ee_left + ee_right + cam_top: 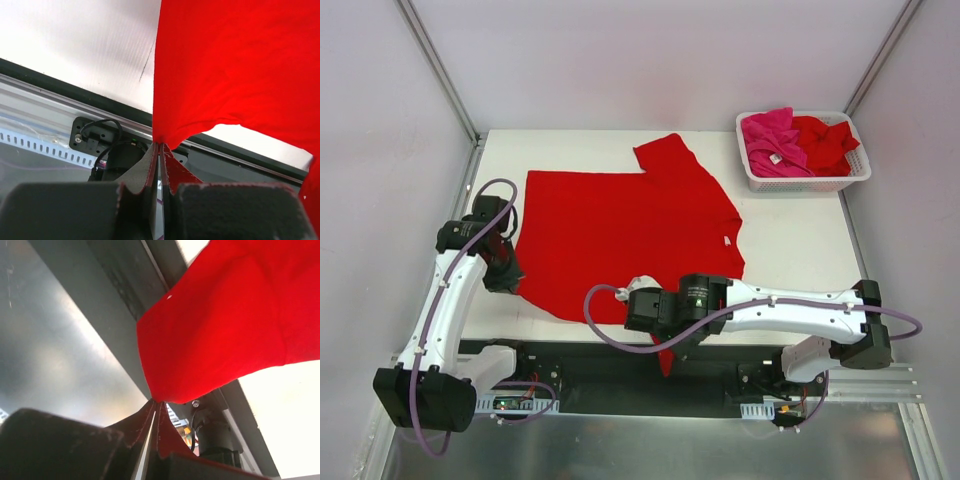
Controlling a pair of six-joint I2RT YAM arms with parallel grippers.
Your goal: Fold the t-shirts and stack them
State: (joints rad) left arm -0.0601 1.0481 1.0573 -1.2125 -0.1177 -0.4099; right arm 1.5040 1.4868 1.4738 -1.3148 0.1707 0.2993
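a large red t-shirt [620, 235] lies spread flat over the middle of the white counter [790, 250], one sleeve pointing toward the far edge and a small white label showing at its right side. the left hand [160, 146] is clenched on the shirt's near left edge, a pinch of red cloth caught between its closed fingers, at the counter's left side. the right hand [156, 402] is likewise clamped on the shirt's near edge farther right, with a fold of cloth bunching out from its tips and a bit of red hanging over the dark rail [590, 365] at the counter's near edge. at the far right corner stands a white slotted basket [807, 183]; in it lie a crumpled magenta t-shirt [768, 140] with a white neck label, on the left, and a second red t-shirt [827, 142] on the right.
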